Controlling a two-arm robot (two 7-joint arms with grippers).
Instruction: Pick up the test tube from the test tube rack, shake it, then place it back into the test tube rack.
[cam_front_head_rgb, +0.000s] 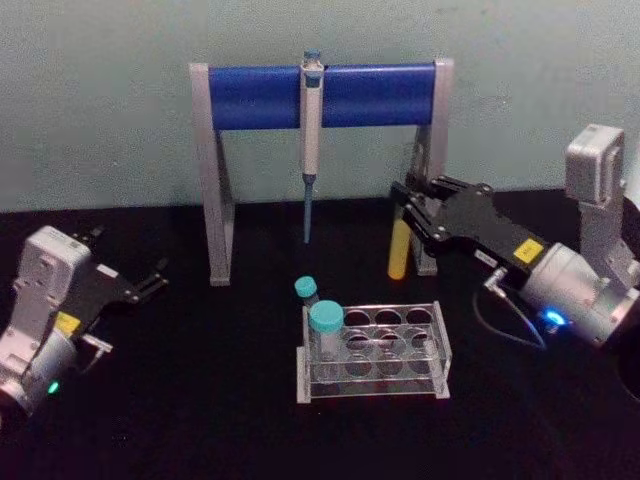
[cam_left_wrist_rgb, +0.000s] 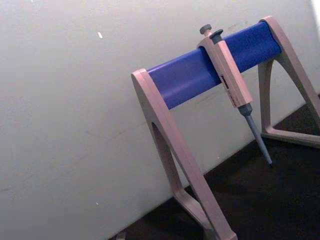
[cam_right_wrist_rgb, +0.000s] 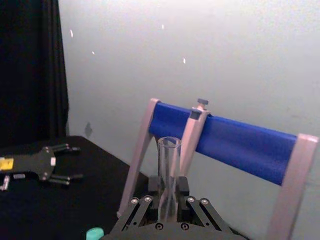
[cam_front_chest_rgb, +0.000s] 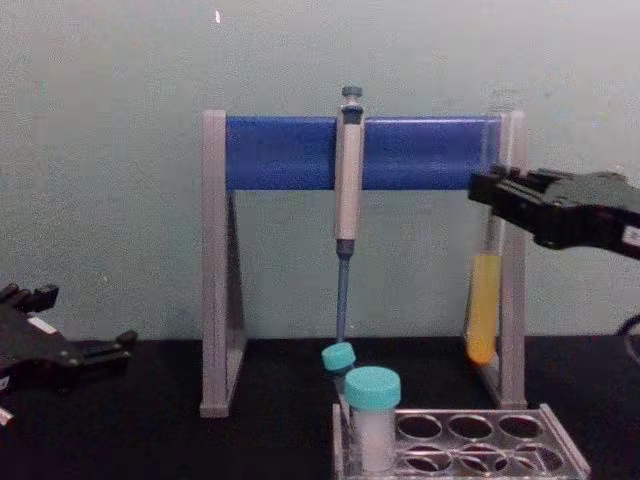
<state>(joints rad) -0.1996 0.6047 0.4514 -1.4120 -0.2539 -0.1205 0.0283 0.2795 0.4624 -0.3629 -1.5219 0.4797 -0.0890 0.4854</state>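
The tall, thin clear glass test tube (cam_front_head_rgb: 399, 250) hangs near upright above the black tabletop (cam_front_head_rgb: 200, 400), clear of the rack. It has no cap, and yellow-orange liquid fills its lower part. The right end effector (cam_front_head_rgb: 405, 210) is closed on the tube's clear upper part, above the liquid line. In the chest view the tube's round bottom hangs free in front of the right leg of the grey-and-blue pipette stand (cam_front_head_rgb: 220, 180).

The step in hand looks like the shake. With the mouth open, I would judge that short, gentle swings from the wrist are best, keeping the tube close to upright so the liquid stays low. The stand's leg looks close, so the swing is safer directed away from it, toward open space.

The low clear plastic test tube rack (cam_front_head_rgb: 440, 340) sits on the tabletop in front of the stand, lower than the tube and toward the robot's left of it. Most of its round holes are empty. Two short teal-capped vials (cam_front_head_rgb: 326, 335) stand at its left end; what they hold I cannot tell. A grey pipette (cam_front_head_rgb: 312, 130) hangs from the stand's blue bar.

The left end effector (cam_front_head_rgb: 150, 280) rests well apart at the left, fingers spread and holding nothing.
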